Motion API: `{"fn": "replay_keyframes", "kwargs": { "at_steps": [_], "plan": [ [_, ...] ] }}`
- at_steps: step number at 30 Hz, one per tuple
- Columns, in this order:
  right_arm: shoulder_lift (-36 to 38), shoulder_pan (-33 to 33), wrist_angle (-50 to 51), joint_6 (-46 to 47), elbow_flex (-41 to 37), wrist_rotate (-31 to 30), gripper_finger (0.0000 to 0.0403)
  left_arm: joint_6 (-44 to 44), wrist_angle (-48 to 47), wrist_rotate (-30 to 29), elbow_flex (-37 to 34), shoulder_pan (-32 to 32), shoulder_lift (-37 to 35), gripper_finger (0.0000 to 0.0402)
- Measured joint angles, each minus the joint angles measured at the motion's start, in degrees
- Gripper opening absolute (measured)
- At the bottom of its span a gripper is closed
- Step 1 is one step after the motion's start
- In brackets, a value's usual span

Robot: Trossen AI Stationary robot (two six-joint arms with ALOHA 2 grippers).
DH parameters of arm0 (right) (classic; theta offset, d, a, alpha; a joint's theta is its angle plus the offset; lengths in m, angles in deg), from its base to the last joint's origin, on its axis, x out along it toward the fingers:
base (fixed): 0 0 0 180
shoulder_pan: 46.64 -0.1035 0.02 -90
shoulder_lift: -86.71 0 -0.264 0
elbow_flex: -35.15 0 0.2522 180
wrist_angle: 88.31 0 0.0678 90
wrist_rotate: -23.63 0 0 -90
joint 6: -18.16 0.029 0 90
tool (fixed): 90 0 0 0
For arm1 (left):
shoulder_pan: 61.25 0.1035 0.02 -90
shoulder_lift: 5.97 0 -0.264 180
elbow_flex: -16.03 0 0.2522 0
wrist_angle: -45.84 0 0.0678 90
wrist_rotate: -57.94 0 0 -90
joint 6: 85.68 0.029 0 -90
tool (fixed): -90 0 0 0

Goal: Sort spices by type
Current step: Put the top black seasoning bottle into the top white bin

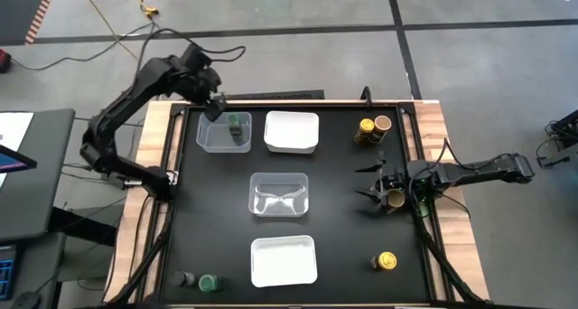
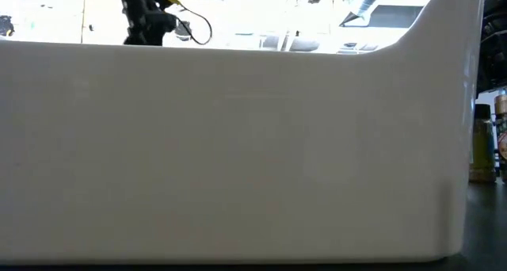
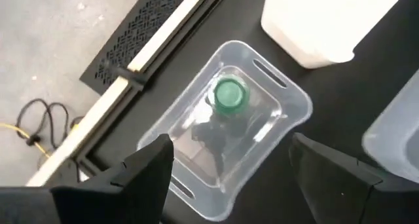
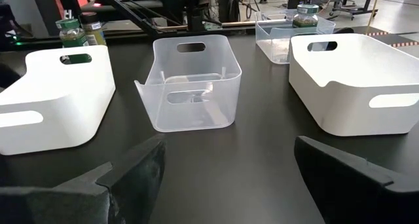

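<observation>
A white plastic tray wall (image 2: pixel 238 144) fills my low view, hiding nearly everything. My left gripper (image 3: pixel 226 165) hangs partly open and empty above the clear plastic tray (image 1: pixel 223 132) at the far left, where a green-lidded spice jar (image 3: pixel 229 93) stands upright. My right gripper (image 1: pixel 379 193) sits open by the right edge, empty, beside a tan-lidded jar (image 1: pixel 395 198).
</observation>
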Motion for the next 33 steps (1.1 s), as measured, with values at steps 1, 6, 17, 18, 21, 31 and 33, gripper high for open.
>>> {"fn": "replay_keyframes", "kwargs": {
  "at_steps": [1, 6, 17, 18, 21, 31, 33],
  "plan": [
    [0.0, 0.0, 0.01, 0.0, 0.01, -0.02, 0.0364, -1.63, -0.58, -0.02, 0.0, -0.33, -0.99, 0.029],
    [0.0, 0.0, 0.02, 0.0, 0.02, -0.02, 0.0364, -8.9, -2.25, -0.29, -1.68, -2.67, -5.74, 0.029],
    [0.02, -0.01, 0.01, 0.02, 0.01, 0.0, 0.0364, -17.49, 0.16, -2.82, -9.34, -8.73, -11.49, 0.0291],
    [0.0, -0.01, 0.02, 0.0, 0.0, -0.01, 0.0364, -17.34, 0.74, -3.19, -10.03, -9.24, -11.64, 0.0291],
    [0.02, 0.0, 0.0, 0.02, 0.0, 0.0, 0.0364, -16.24, 2.39, -3.3, -12.09, -10.54, -11.75, 0.0291],
    [0.02, 0.0, 0.0, 0.02, 0.02, -0.02, 0.0364, -1.54, 13.11, -3.59, -15.5, -12.53, -11.66, 0.0291],
    [0.01, 0.0, 0.0, 0.01, 0.02, 0.0, 0.0364, 2.58, 15.46, -3.68, -15.7, -12.51, -11.61, 0.0291]
  ]
}}
